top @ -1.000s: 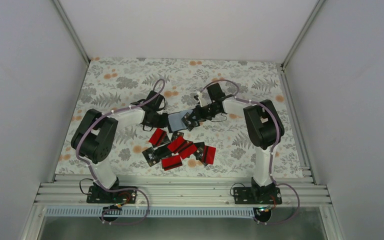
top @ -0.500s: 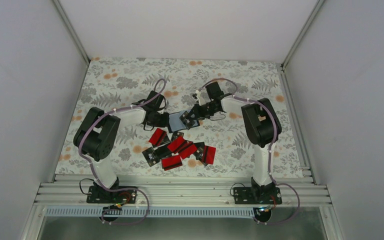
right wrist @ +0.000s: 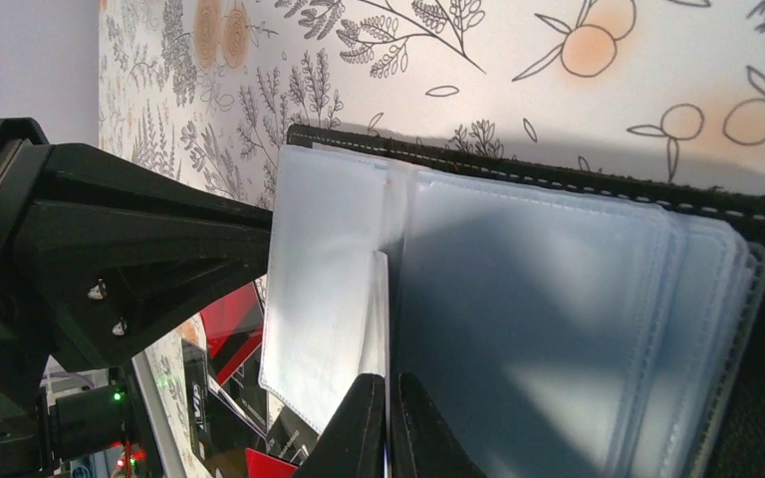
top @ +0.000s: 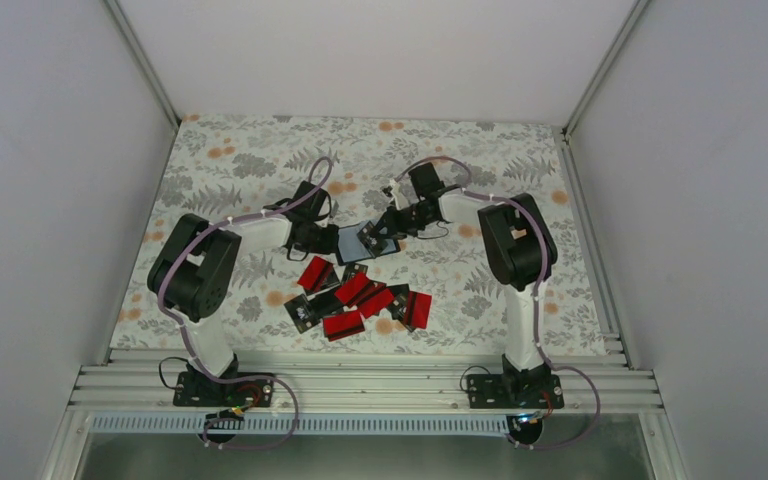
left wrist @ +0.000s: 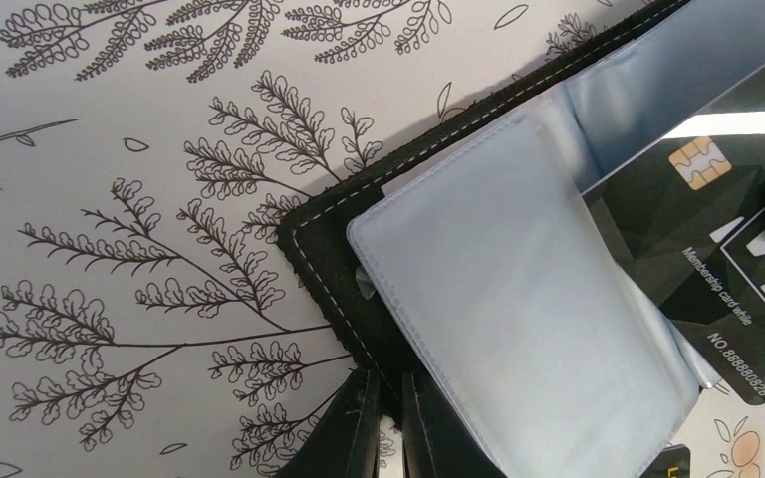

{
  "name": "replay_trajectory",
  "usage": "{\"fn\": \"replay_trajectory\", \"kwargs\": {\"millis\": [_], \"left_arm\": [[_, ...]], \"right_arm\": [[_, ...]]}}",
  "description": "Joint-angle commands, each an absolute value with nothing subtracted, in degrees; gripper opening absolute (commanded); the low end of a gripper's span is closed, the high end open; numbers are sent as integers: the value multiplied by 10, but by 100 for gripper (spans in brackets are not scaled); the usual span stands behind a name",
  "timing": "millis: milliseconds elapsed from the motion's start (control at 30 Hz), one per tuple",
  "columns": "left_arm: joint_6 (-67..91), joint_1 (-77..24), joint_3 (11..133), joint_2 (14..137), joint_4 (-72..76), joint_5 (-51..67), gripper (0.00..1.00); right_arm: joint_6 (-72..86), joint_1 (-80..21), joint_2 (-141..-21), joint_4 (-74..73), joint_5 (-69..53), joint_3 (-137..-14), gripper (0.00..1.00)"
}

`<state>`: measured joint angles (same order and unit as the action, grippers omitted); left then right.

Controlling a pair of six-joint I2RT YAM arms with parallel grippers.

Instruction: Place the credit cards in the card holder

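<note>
From overhead, the card holder (top: 350,240) lies open on the flowered table (top: 240,160) between the two arms, with the rest of the credit cards (top: 355,300), red and black, heaped just nearer the bases. That high view is too small to show what either set of fingers is doing, but the wrist cameras settle it. The left one shows the left gripper (left wrist: 390,383) pinched nearly shut on the holder's black stitched edge, and beyond it the blue-grey plastic sleeves (left wrist: 498,329) fanned open with a black card (left wrist: 697,239) lying partly across them (gold chip and white print facing up). The right wrist camera catches that card only edge-on, as a thin pale line running up from the closed right gripper (right wrist: 386,393), which has it clamped. It also shows the stack of sleeves from the side and the left gripper's dark body at the holder's far end, neither of which the left camera gives. Compared with a second ago, the right arm's elbow has swung a little to the left and its wrist has pressed in toward the holder, so less blue lining shows overhead. The left arm has shifted slightly to the right, and the loose pile has not moved.
</note>
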<state>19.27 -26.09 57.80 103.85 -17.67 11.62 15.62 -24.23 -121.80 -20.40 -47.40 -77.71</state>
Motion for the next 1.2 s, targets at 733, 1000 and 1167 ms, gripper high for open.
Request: {"fn": "replay_trajectory", "kwargs": {"millis": [733, 1000, 1167], "left_arm": [[179, -260, 555, 1062, -164, 143, 7], [178, -259, 549, 1060, -166, 144, 7], [178, -260, 548, 1059, -168, 141, 7]], "right_arm": [[222, -259, -1261, -153, -508, -803, 4], [243, -261, -1259, -118, -503, -789, 4], [247, -262, -1252, -112, -496, -778, 4]]}}
